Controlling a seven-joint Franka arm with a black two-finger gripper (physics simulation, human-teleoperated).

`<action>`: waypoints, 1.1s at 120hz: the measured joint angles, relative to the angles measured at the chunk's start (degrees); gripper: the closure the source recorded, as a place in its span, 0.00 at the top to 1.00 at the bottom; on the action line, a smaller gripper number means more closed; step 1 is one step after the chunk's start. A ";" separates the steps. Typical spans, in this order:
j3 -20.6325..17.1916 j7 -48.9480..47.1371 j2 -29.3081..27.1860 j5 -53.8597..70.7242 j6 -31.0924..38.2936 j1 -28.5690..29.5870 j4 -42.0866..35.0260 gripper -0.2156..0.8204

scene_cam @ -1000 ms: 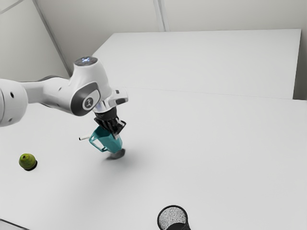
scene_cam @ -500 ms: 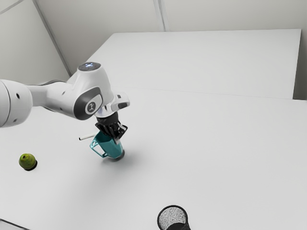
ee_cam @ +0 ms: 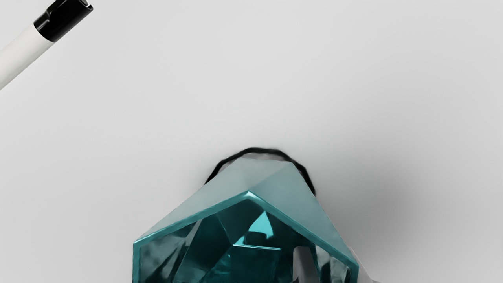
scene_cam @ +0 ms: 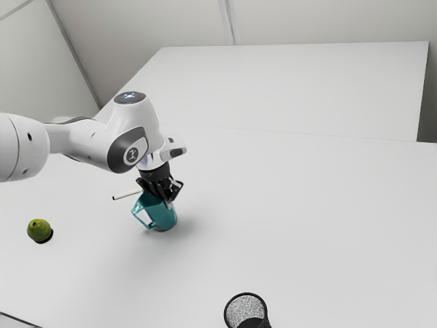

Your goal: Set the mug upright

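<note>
Around mug (scene_cam: 162, 216), white table (scene_cam: 307, 212), pale walls (scene_cam: 314, 20)

I'm making out no letters, words, brand names or numbers in either view. On the dark side cover (scene_cam: 118, 154) of the arm (scene_cam: 87, 140), a pale round badge (scene_cam: 132, 155) is showing a small dark emblem, and its shape is staying too small for me to read. On the dark top cap (scene_cam: 121, 100), a bluish-white mark (scene_cam: 130, 96) is glowing, and I'm not managing to tell whether it's forming a sign.
</note>
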 joint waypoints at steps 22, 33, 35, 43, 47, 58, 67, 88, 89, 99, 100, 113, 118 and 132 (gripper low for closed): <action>-0.01 -0.10 -0.74 -0.14 -0.02 -0.27 0.00 0.27; -0.04 -0.10 -1.37 -0.16 -0.05 -0.39 0.00 0.35; -0.03 -0.09 -1.49 -0.16 -0.05 -0.43 0.00 0.37; -0.01 -0.11 -2.10 -0.17 -0.09 -0.55 0.00 0.45; -0.01 -0.12 -2.44 -0.19 -0.11 -0.61 0.00 0.49; -0.01 -0.16 -3.35 -0.23 -0.30 -0.78 0.00 0.59; -0.01 -0.19 -4.25 -0.27 -0.56 -0.88 0.00 0.64; -0.05 -0.20 -5.64 -0.84 -1.85 -1.28 0.91 0.71; -0.06 -0.20 -5.65 -0.93 -2.03 -1.28 1.10 0.72; -0.09 -0.20 -5.76 -1.60 -4.06 -1.27 2.88 0.73; -0.09 -0.20 -5.76 -1.65 -4.29 -1.27 3.07 0.74; -0.09 -0.20 -5.58 -2.06 -7.97 -1.22 6.53 0.75; -0.12 -0.19 -5.41 -2.15 -9.58 -1.21 8.09 0.75; -0.15 -0.17 -4.92 -2.87 -14.87 -1.22 13.23 0.76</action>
